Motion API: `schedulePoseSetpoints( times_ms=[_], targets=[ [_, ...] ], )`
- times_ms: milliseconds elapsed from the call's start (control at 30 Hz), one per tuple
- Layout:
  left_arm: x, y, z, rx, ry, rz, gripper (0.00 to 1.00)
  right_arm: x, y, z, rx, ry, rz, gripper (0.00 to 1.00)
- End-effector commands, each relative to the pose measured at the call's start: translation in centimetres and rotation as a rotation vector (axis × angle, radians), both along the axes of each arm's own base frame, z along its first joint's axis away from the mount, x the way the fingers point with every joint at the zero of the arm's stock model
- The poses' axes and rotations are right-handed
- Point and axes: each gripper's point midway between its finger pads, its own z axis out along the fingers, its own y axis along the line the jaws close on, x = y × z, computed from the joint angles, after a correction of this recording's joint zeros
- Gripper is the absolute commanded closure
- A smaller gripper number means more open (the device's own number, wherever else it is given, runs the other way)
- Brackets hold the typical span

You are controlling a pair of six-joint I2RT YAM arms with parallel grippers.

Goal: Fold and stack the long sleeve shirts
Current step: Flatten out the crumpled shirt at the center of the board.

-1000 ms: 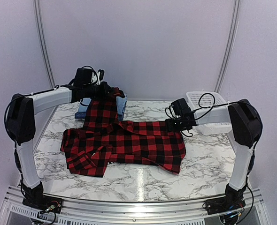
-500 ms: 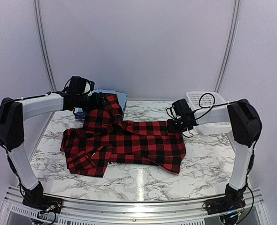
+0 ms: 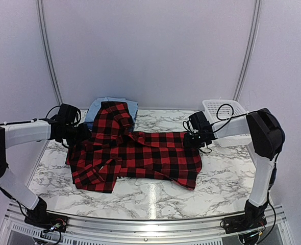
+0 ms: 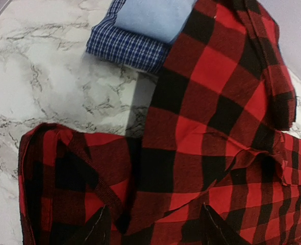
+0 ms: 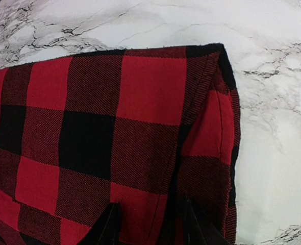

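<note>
Reaching in low from the left, the left gripper [image 3: 84,133] sits at the left edge of a red-and-black plaid shirt [image 3: 140,153]. Its fingers [image 4: 97,229] stand wide apart with nothing between them but the cloth lying below. The right gripper [image 3: 194,139] is at the shirt's far right corner, beside the hem. Its fingers [image 5: 109,224] are also apart, straddling a seam in cloth that lies flat.

The plaid shirt is spread across the middle of a white marble-patterned table [image 3: 150,196], with grey veins. One sleeve is folded in over the body at the left, and another part runs toward the back of the table. There it lies over the edge of a folded stack, a light blue shirt [image 4: 150,18] on top of a dark blue checked shirt [image 4: 125,48], just beyond the left gripper.

A white mesh basket [image 3: 219,109] stands at the far right corner, behind the right arm. A metal rail [image 3: 150,224] runs along the near edge, where both arms are bolted. A plain pale wall [image 3: 150,51] closes off the back, with a thin metal pole at each side.
</note>
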Motion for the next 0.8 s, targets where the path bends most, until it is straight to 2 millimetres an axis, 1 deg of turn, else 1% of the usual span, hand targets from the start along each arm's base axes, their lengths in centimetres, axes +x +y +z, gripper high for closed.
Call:
schedulePoseSetpoints(
  times_ms=[0,133,267,333,433,567,700,767],
  targets=[
    [-1.2,0.7,-1.6,0.018,0.057,0.018,0.4,0.1,-0.1,-0.2,0.025,0.004,-0.013,0.62],
    [-0.8,0.3,-3.1,0.022,0.091,-0.004,0.39,0.1,-0.1,-0.3,0.024,0.008,-0.017,0.62],
    [0.1,0.2,-4.0,0.038,0.1,-0.005,0.4,-0.1,-0.2,-0.1,0.027,0.006,-0.022,0.62],
    [0.6,0.3,-4.6,0.038,0.106,-0.004,0.41,-0.1,-0.4,0.1,0.023,0.003,-0.025,0.62],
    [1.3,-0.3,-4.5,0.018,0.091,-0.023,0.47,-0.2,-0.5,0.5,0.022,-0.005,-0.026,0.62],
    [1.9,-0.8,-3.8,0.003,0.072,-0.035,0.54,-0.5,-0.7,0.6,0.019,-0.004,-0.025,0.62],
    [2.0,-0.8,-3.0,-0.002,0.052,-0.036,0.62,-0.6,-0.8,0.7,0.02,-0.007,-0.027,0.62],
    [2.0,-1.3,-3.3,-0.014,0.063,-0.058,0.68,-0.6,-0.7,0.7,0.023,-0.006,-0.028,0.62]
  ],
)
